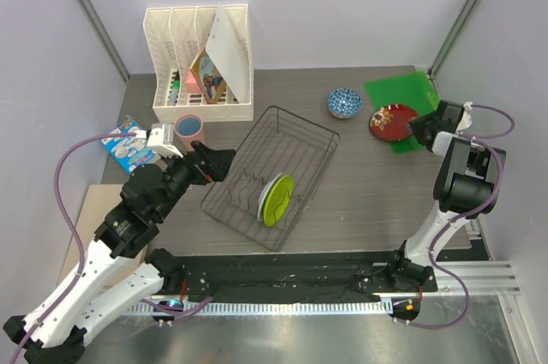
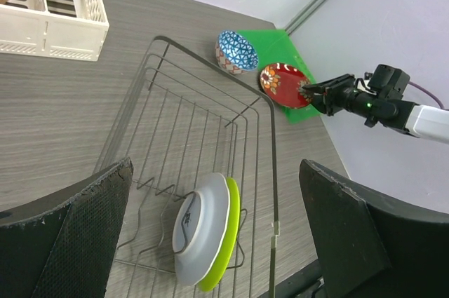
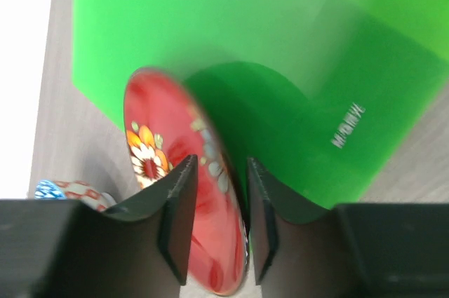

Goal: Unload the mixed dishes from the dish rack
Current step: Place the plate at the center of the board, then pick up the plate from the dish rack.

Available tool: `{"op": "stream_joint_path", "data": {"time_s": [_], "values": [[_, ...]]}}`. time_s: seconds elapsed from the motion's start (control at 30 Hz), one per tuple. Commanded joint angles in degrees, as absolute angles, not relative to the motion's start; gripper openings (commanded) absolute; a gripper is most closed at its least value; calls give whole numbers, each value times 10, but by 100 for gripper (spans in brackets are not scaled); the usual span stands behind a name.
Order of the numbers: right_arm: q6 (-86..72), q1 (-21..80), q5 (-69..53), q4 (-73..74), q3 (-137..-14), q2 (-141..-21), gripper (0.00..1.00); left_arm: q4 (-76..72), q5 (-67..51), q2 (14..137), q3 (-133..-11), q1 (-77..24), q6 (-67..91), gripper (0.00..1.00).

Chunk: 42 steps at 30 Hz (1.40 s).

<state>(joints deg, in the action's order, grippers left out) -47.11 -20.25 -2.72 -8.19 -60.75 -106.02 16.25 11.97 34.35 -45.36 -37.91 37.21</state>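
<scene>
I operate this rig in a robotics lab cell, not a kitchen. Indicators: plain pale partition walls point(image 1: 342, 13) enclose a grey wood-grain table point(image 1: 368, 193). The left arm point(image 1: 141, 205) and right arm point(image 1: 467, 180) are bolted to a metal rail point(image 1: 492, 274) at its near edge. Purple cables point(image 1: 62, 171) run exposed. The dish rack point(image 1: 306, 122) and a white file organizer point(image 1: 184, 111) share the tabletop.

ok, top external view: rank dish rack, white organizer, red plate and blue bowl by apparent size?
1. dish rack
2. white organizer
3. red plate
4. blue bowl
The plate clearly beats the bowl.
</scene>
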Motion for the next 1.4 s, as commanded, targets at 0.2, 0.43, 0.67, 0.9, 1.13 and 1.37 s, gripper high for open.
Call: {"op": "stream_joint_path", "data": {"time_s": [0.2, 0.43, 0.67, 0.9, 1.13, 1.37], "values": [[-496, -200, -21, -111, -544, -953, 45, 161, 105, 359, -459, -380, 379, 100], [-599, -200, -49, -80, -469, -888, 46, 163, 90, 375, -455, -380, 391, 100], [-659, -160, -119, -195, -274, -724, 45, 185, 69, 414, -461, -379, 386, 100], [-549, 38, -101, -180, -259, -486, 44, 243, 50, 510, -504, -388, 353, 94], [-513, 84, -121, -106, -275, -405, 43, 223, 146, 547, -528, -524, 302, 53], [-521, 86, -144, -121, -232, -405, 43, 260, 285, 624, -568, -657, 301, 52]]}}
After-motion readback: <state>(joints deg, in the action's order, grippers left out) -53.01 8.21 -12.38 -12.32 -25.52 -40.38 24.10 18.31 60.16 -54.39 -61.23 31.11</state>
